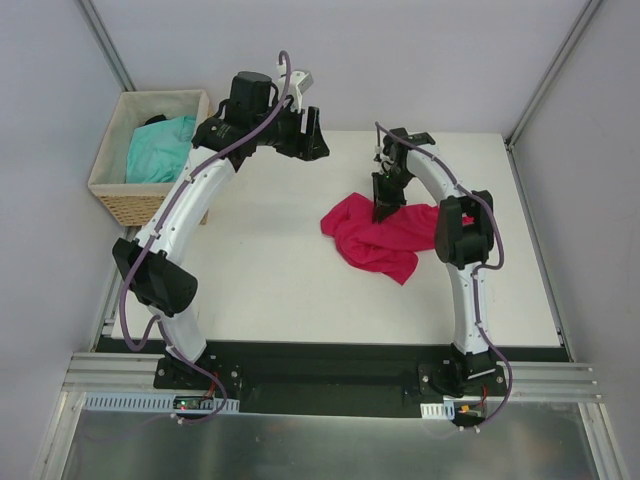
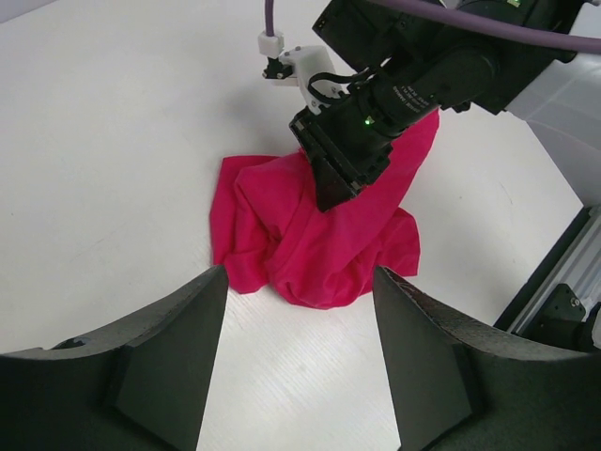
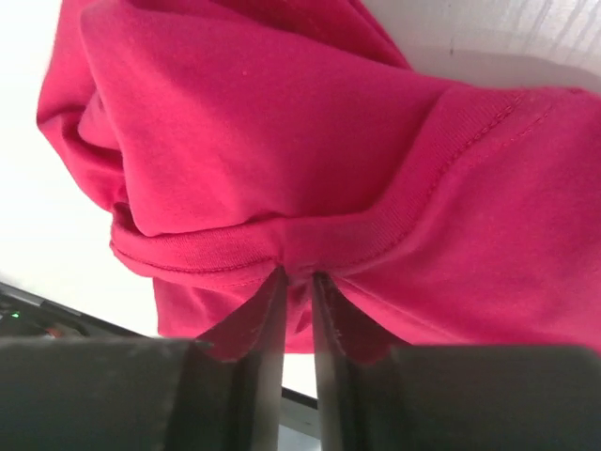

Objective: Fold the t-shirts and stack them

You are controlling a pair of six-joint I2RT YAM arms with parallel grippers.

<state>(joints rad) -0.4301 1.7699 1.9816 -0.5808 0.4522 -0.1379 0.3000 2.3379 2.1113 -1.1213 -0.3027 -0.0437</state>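
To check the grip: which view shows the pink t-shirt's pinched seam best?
The right wrist view: the right gripper pinches the pink t-shirt at a stitched seam. Top and left wrist views show the crumpled shirt, pinch hidden.

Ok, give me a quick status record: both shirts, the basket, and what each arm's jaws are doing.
pink t-shirt: crumpled heap on the table, right of centre, unfolded
turquoise t-shirt: bunched inside the wicker basket at the far-left corner
right jaws: pinched on a stitched edge of the pink t-shirt
left jaws: open, empty, clear of the cloth, facing the heap
stack: none yet
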